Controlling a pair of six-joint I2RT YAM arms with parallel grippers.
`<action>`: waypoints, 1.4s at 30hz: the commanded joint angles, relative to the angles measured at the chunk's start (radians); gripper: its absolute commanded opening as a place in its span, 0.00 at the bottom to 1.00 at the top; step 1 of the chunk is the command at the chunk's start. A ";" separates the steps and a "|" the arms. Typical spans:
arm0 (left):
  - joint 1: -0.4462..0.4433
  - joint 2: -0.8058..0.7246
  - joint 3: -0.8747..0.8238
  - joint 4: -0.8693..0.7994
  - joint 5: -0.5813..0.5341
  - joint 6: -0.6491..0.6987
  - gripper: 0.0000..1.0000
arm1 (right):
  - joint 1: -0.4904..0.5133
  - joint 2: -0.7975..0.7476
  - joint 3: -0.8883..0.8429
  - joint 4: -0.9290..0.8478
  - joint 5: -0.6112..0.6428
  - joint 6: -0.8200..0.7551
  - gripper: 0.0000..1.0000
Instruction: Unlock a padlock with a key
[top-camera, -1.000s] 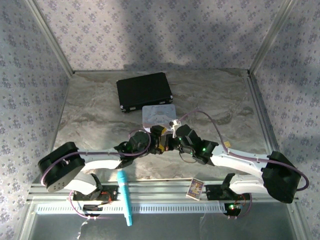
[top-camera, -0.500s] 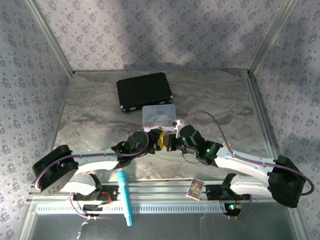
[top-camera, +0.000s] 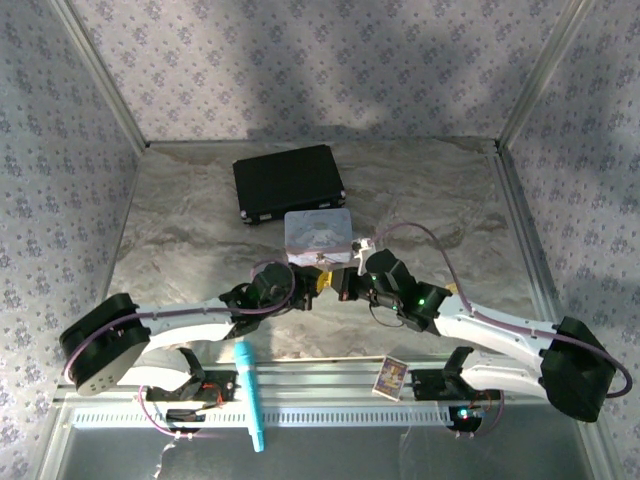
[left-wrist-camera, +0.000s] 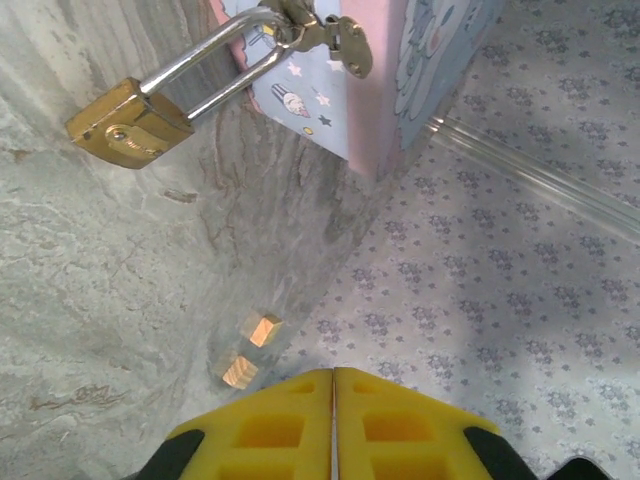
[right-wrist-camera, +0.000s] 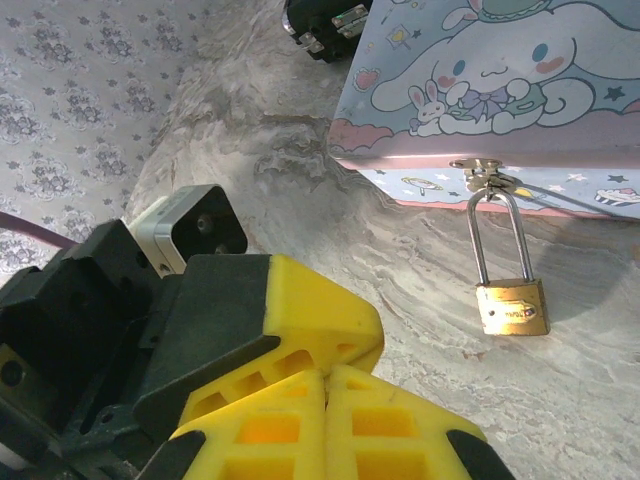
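A black case (top-camera: 288, 183) lies toward the far edge of the bench (top-camera: 200, 240), a little left of its middle. Just nearer, almost touching the case's near right corner, sits a pastel tin box (top-camera: 318, 238) with cartoon prints on its lid. On the metal rail along the near edge lie a teal marker (top-camera: 248, 395), left of centre, and a small printed card box (top-camera: 391, 377), right of centre. Two small tan blocks (left-wrist-camera: 263, 328) sit side by side close to the bench's right edge. Only the padlock lies on the bench between the fingers and the tin's near side.

The left gripper (left-wrist-camera: 333, 400) has its yellow fingers pressed flat together with only a hairline seam between them. The right gripper (right-wrist-camera: 325, 400) is closed the same way. In the right wrist view the left gripper's yellow tip rests on top of the right fingertips, so the two meet just on the near side of the tin. Whether anything thin is pinched where they meet cannot be told.

The padlock (right-wrist-camera: 511, 306) hangs by its silvery shackle from the hasp (right-wrist-camera: 480, 175) on the tin's near wall. Its brass body lies on the bench, and both shackle legs run into the body. It sits beyond the joined fingertips, apart from them and touched by neither gripper.
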 joint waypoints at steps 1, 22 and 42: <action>0.011 -0.023 -0.005 -0.009 -0.012 0.024 0.04 | -0.006 -0.010 -0.011 0.014 -0.003 0.005 0.00; 0.090 -0.270 0.163 -0.120 0.049 1.117 0.00 | -0.355 -0.196 -0.125 0.359 -0.471 0.168 0.85; 0.089 -0.291 0.083 0.307 0.235 1.168 0.00 | -0.224 -0.008 -0.082 0.895 -0.592 0.301 0.46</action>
